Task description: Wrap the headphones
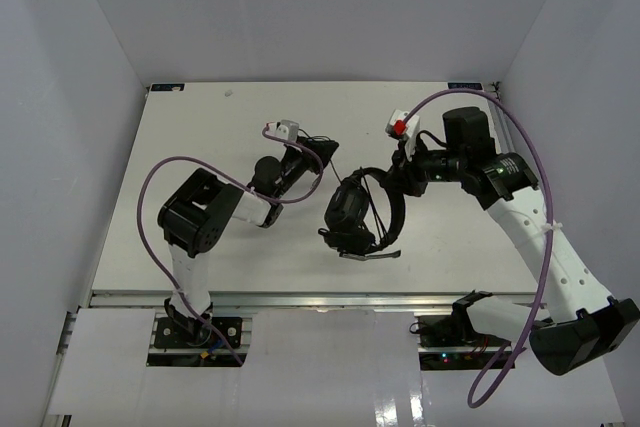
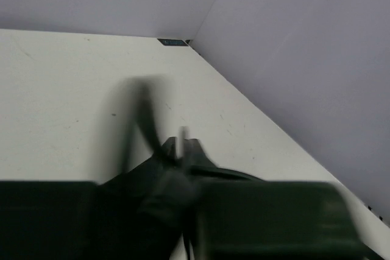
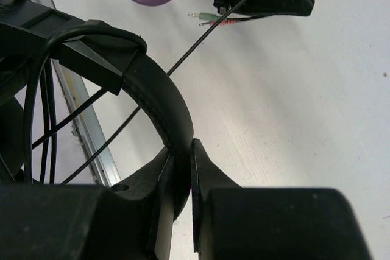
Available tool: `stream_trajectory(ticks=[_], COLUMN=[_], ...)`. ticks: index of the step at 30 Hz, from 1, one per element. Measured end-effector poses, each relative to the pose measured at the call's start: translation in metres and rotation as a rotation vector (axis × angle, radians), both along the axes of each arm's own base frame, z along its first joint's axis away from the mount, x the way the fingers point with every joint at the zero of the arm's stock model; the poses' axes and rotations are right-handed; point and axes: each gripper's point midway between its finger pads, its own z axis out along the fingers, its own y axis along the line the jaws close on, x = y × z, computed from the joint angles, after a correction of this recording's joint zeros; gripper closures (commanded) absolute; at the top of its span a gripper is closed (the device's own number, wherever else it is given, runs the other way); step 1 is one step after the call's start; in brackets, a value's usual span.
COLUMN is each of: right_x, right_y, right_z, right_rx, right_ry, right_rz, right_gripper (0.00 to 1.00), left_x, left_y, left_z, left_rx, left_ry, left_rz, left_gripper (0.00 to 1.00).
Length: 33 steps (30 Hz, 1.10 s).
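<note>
The black headphones (image 1: 356, 213) are held up over the middle of the table, earcups stacked toward the near side. My right gripper (image 1: 398, 180) is shut on the padded headband (image 3: 163, 105), which passes between its jaws (image 3: 180, 172). The thin black cord (image 3: 183, 60) loops around the headband and runs taut up to my left gripper (image 1: 322, 153), which is shut on it near the plug (image 3: 212, 21). In the left wrist view the gripper (image 2: 183, 145) is motion-blurred, jaws together, with the cord (image 2: 189, 243) trailing below.
Thick purple robot cables (image 1: 200, 163) arc over both arms. An aluminium rail (image 1: 300, 297) runs along the table's near edge and shows in the right wrist view (image 3: 85, 127). White walls enclose the table on three sides.
</note>
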Motion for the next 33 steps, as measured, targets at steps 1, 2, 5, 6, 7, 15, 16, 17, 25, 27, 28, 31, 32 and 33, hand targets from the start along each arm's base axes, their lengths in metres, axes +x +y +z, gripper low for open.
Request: stream_trajectory(ticks=[1,2,5,6,7,15,16,17,25,27,28,31,32,33], right_x=[0.000,0.000,0.003,0.004,0.005,0.013,0.014,0.015,0.022,0.023,0.023,0.022,0.022,0.021], right_y=[-0.001,-0.002,-0.006,-0.008,-0.010,-0.023,-0.024,-0.025,-0.030,-0.028,-0.025,-0.012,-0.007,-0.002], right_z=[-0.004,-0.007,-0.017,-0.020,-0.024,-0.047,-0.048,-0.048,-0.050,-0.050,-0.051,-0.054,-0.056,-0.057], right_rx=[-0.010,-0.020,-0.052,-0.063,-0.076,-0.167,-0.176,-0.180,-0.229,-0.244,-0.251,-0.277,-0.287,-0.298], right_ry=[0.003,0.004,0.004,0.003,0.002,-0.028,-0.036,-0.048,-0.113,-0.130,-0.140,-0.168,-0.179,-0.188], right_rz=[-0.004,-0.008,-0.026,-0.032,-0.039,-0.068,-0.071,-0.075,-0.086,-0.079,-0.072,-0.040,-0.028,-0.018], right_gripper=[0.92,0.92,0.92,0.92,0.92,0.92,0.92,0.92,0.92,0.92,0.92,0.92,0.92,0.92], left_x=[0.000,-0.001,-0.002,-0.002,-0.001,0.007,0.008,0.009,0.001,0.002,0.003,0.007,0.008,0.010], left_y=[-0.001,-0.001,-0.002,-0.001,0.001,0.025,0.029,0.034,0.046,0.043,0.041,0.036,0.034,0.032], left_z=[-0.002,-0.004,-0.010,-0.011,-0.010,0.008,0.015,0.023,0.088,0.098,0.102,0.111,0.112,0.113], left_rx=[-0.011,-0.022,-0.047,-0.055,-0.062,-0.048,-0.043,-0.035,0.063,0.096,0.114,0.161,0.177,0.193], left_ry=[0.016,0.033,0.073,0.085,0.092,0.040,0.017,-0.011,-0.230,-0.254,-0.264,-0.277,-0.274,-0.271], left_rz=[-0.009,-0.019,-0.047,-0.051,-0.054,-0.044,-0.039,-0.034,-0.040,-0.054,-0.060,-0.080,-0.088,-0.094], left_gripper=[0.91,0.91,0.91,0.91,0.91,0.89,0.89,0.89,0.92,0.93,0.93,0.95,0.95,0.95])
